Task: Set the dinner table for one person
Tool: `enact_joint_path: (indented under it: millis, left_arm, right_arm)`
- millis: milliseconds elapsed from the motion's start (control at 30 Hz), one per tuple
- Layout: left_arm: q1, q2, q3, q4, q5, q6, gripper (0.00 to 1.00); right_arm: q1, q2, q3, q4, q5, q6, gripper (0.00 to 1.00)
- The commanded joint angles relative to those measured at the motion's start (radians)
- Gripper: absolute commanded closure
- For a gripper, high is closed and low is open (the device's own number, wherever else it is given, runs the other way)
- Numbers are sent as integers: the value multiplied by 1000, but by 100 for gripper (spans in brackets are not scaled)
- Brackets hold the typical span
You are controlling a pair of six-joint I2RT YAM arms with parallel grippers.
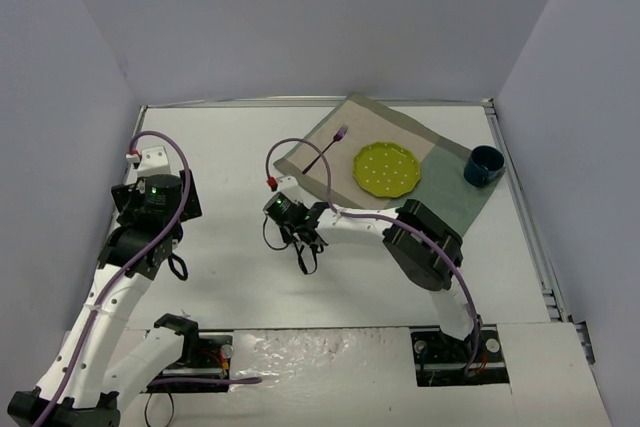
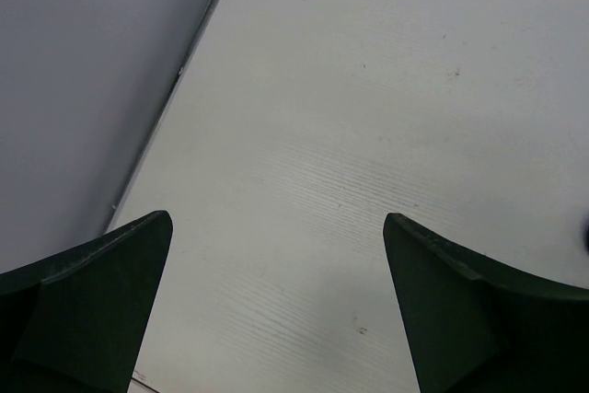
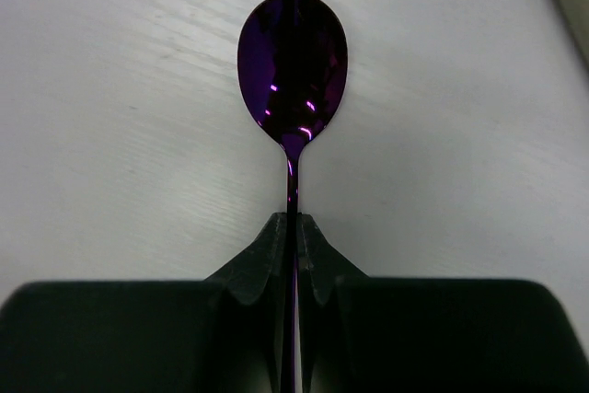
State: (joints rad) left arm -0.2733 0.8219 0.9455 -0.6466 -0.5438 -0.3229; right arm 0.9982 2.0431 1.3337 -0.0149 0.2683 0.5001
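The right pincer [image 3: 292, 227] is closed tight on the thin handle of a shiny purple spoon [image 3: 293, 62]. Its two dark fingertips [image 3: 262, 255] press the handle from either side, just behind the neck. The spoon's bowl sticks straight out ahead of the tips, over the white desk [image 1: 230, 157]. Whether the bowl rests on the surface or hangs just above it cannot be told. In the top view this pincer points down near the middle of the desk, just off the near-left corner of the placemat [image 1: 450, 197].

The left pincer [image 2: 276, 220] stands as wide apart as it goes and holds nothing. Only bare desk shows between its fingers, close to the metal edging at the left wall.

The desk fills the floor of the walled booth, with both arm bases at its near edge. The beige-and-green placemat lies skewed at the far right. On it sit a yellow-green plate [image 1: 387, 168], a purple fork [image 1: 328, 150] to the plate's left, and a dark blue cup [image 1: 485, 165] at the mat's right edge.
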Motion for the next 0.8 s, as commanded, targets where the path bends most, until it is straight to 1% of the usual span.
enact_joint_path:
  millis: [0,133,200,267,333,467,567,667,767]
  left_arm:
    - [8,-10,13,42,-21,12,3]
    - [9,-9,16,37,-13,6,3]
    - [9,-10,18,36,-9,5,3]
    - [9,-12,19,35,-8,4,3]
    - [9,-15,16,33,-7,2,3]
    - [9,-21,16,34,4,3,3]
    - [9,-20,16,35,8,4,3]
    - [9,-23,15,35,9,4,3]
    - [9,-29,13,35,11,4,3]
  right_arm:
    - [-101,-210,-104,-71,78,36,100]
    - [-222,-405,-225,-100,172,68,100]
    - [-319,-473,-276,-121,214,100,100]
    - [-416,-517,-319,-135,216,125,100]
    - [-484,-558,-361,-137,204,135,100]
    - [-616,-576,-393,-136,236,173,100]
    - [-707,-556,-400,-135,223,218,100]
    - [-764,-531,-400,-134,234,246,100]
    - [-805,-470,-370,-128,239,230,100]
